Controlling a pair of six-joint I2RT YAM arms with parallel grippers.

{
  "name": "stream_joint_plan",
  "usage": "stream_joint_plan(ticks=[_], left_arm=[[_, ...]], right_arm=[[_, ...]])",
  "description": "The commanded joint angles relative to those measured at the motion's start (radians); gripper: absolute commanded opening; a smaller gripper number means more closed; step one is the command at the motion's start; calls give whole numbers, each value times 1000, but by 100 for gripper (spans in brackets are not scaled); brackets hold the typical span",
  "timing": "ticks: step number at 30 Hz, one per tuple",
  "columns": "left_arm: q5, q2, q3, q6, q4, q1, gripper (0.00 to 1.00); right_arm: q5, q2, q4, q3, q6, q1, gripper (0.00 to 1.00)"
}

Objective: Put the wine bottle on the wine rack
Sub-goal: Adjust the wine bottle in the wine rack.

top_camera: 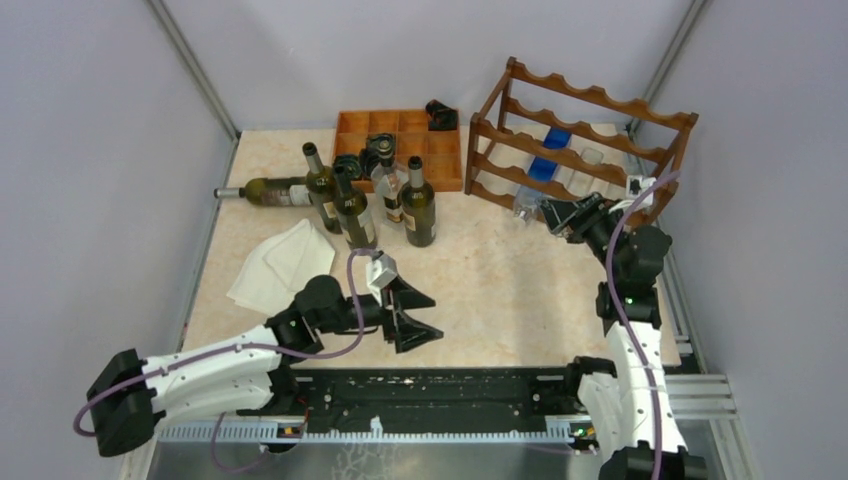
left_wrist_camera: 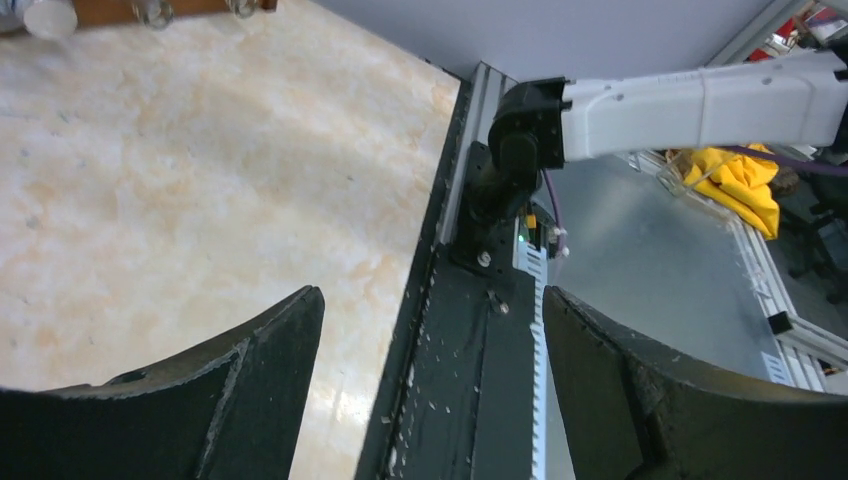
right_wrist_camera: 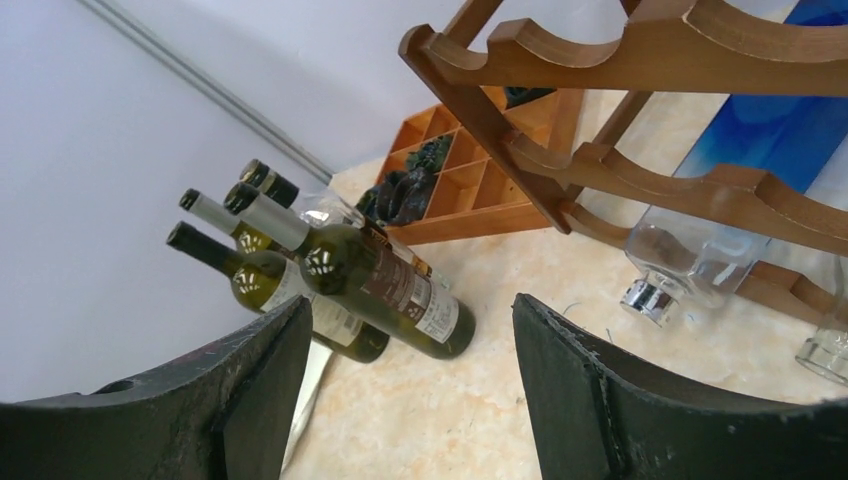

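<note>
1. We read the worktop (top_camera: 480, 290) as a dial from the top view, with the arm bases at 6 o'clock and the back wall at 12.
2. The wine rack (top_camera: 585, 140) stands at 2 o'clock. A blue bottle (top_camera: 550, 150) and a clear glass bottle (right_wrist_camera: 680, 262) lie in its lower tiers. A careless approach there could knock them out or shove the rack.
3. The compartment tray (top_camera: 345, 140) sits at 12 o'clock, just behind the bottles. It is not the goal.
4. Three dark green wine bottles (top_camera: 420, 205) and a clear glass one stand in a tight cluster at 11 o'clock, and a bottle on its side (top_camera: 275, 190) lies at 10. All are on the worktop, well apart from the rack, and none is held. We judge that reaching into the cluster could tip a neighbour, since the bottles stand nearly touching.
5. A white cloth (top_camera: 280, 262) lies folded flat at 9 o'clock. It could snag a low sweep of the left arm.
6. The left tool (top_camera: 435, 318) hovers at 7 o'clock with its fingers spread wide and nothing between them.
7. The right tool (top_camera: 552, 220) is at 2 o'clock, just beside the rack's lower front. It is also spread apart and empty, and a turn from there could clip the rails.
8. Smooth glass gripped off-centre could swing or slip on the way to the rack.
</note>
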Motion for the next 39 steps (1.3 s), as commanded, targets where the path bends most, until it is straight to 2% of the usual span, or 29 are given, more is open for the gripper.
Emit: stream_joint_plan(ticks=[1, 5, 7, 10, 13, 16, 20, 25, 39], left_arm=[[-14, -131, -140, -96, 29, -1, 86], [-81, -219, -222, -144, 14, -1, 86], [-109, -248, -250, -154, 15, -1, 86], [-145, -275, -271, -159, 5, -1, 86], [-165, -280, -277, -164, -4, -1, 86], [-167, -271, -279, -170, -10, -1, 87], [-161, -264, -286, -194, -9, -1, 86], [-168, -258, -305, -209, 13, -1, 87], [-190, -181, -269, -102, 60, 0, 88]], right_arm=[[6, 37, 37, 33, -49, 46, 73], [101, 147, -30, 78, -194, 158, 72], [121, 221, -68, 101, -253, 200, 68], [151, 319, -74, 108, -297, 250, 53], [284, 432, -120, 138, -390, 323, 36], [395, 557, -147, 186, -485, 374, 24], [469, 674, -142, 240, -535, 393, 7], [547, 747, -168, 287, -575, 393, 1], [676, 790, -136, 308, -600, 393, 1]])
